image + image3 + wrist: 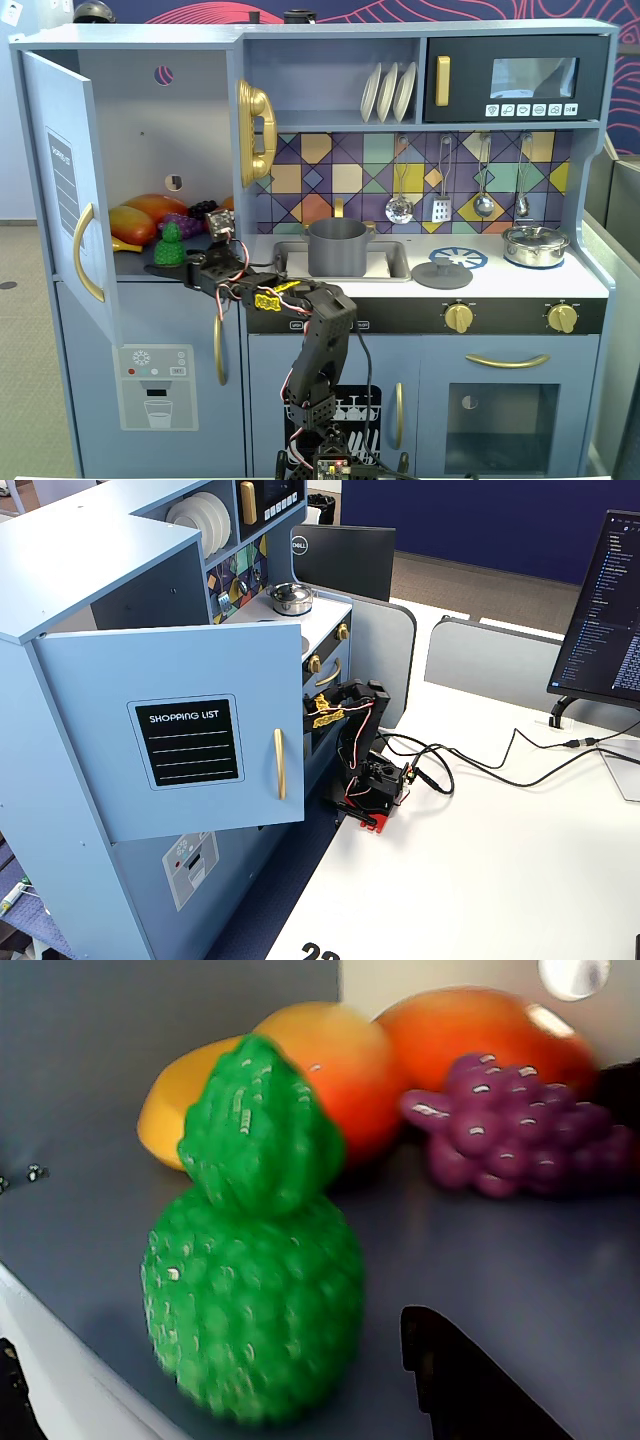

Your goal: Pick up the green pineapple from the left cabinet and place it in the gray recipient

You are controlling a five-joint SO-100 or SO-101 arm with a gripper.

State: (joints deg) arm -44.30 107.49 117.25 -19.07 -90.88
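Observation:
The green pineapple (pixel 170 244) stands upright at the front edge of the shelf in the open left cabinet (pixel 150 110). In the wrist view it fills the lower left (pixel 255 1280), with its crown pointing up. My gripper (pixel 172 264) reaches into the cabinet and is open. In the wrist view my gripper (pixel 210 1335) has one black finger (pixel 470 1380) to the right of the fruit and the other at the bottom left corner. The right finger stands apart from the fruit. The gray recipient (pixel 337 247) stands in the sink right of the cabinet.
Orange mangoes (pixel 340 1070) and a purple grape bunch (pixel 510 1130) lie behind the pineapple. The cabinet door (pixel 62 190) hangs open at the left and hides the gripper in the other fixed view (pixel 180 730). A gray lid (pixel 441 273) and a shiny lidded pot (pixel 535 245) sit on the counter.

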